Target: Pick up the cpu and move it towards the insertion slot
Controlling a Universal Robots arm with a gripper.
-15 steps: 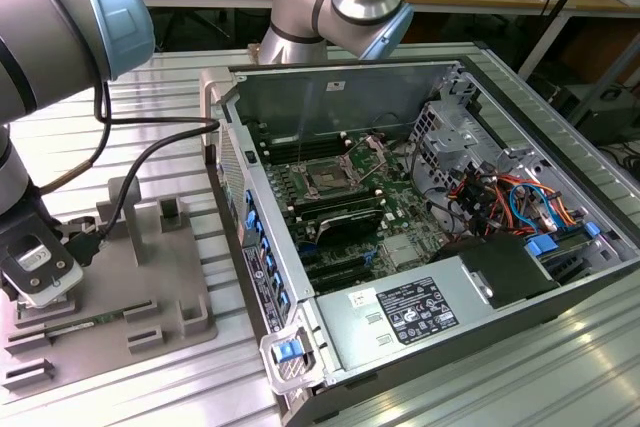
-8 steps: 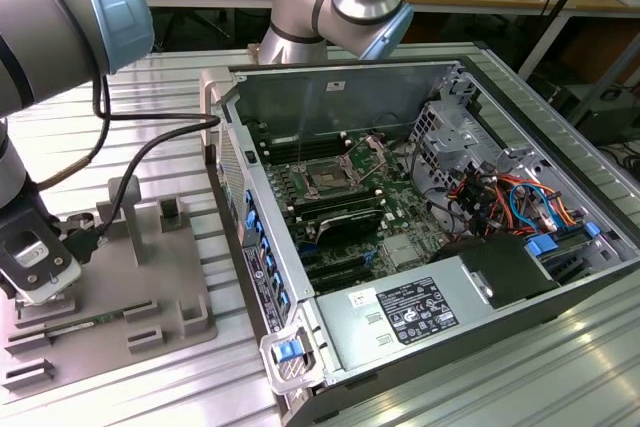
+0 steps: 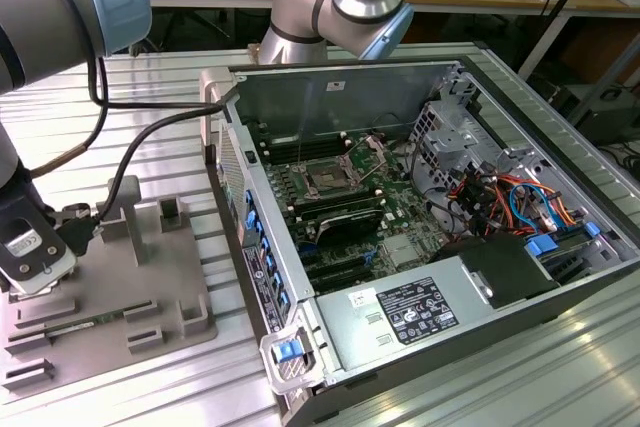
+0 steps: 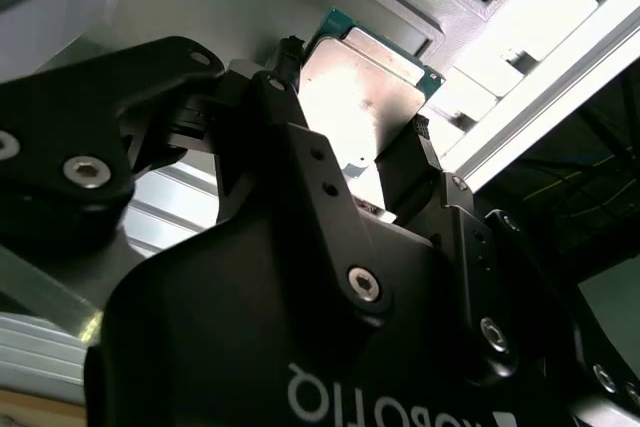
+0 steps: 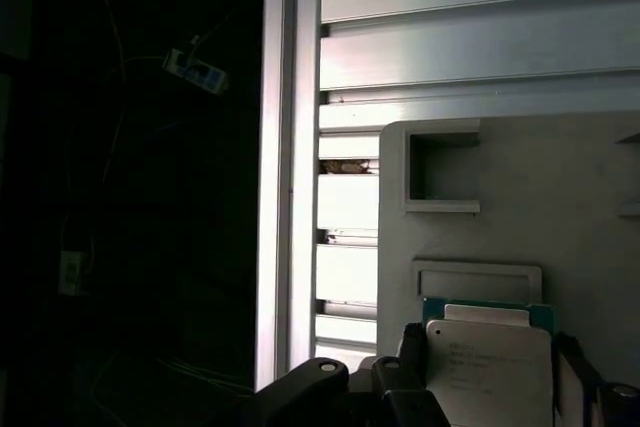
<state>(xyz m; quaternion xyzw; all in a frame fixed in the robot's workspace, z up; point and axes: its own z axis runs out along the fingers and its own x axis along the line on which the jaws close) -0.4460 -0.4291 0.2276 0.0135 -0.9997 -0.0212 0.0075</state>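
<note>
Grip on: pincer point(image 5: 488, 349) clenched round cpu point(image 5: 490, 372), low over grey fixture plate point(image 3: 150, 277) by tabletop point(image 3: 160, 97) edge. Pickup seemingly done; trip to insertion slot point(image 3: 327, 178), well apart inside open computer case point(image 3: 330, 87), not yet made.

Little legible anywhere. Fine print lines on cpu point(image 5: 490, 367) face and white label point(image 3: 415, 309) on power supply point(image 3: 345, 342): too small to read. Upside-down white lettering on gripper point(image 4: 355, 97) housing, cropped.
</note>
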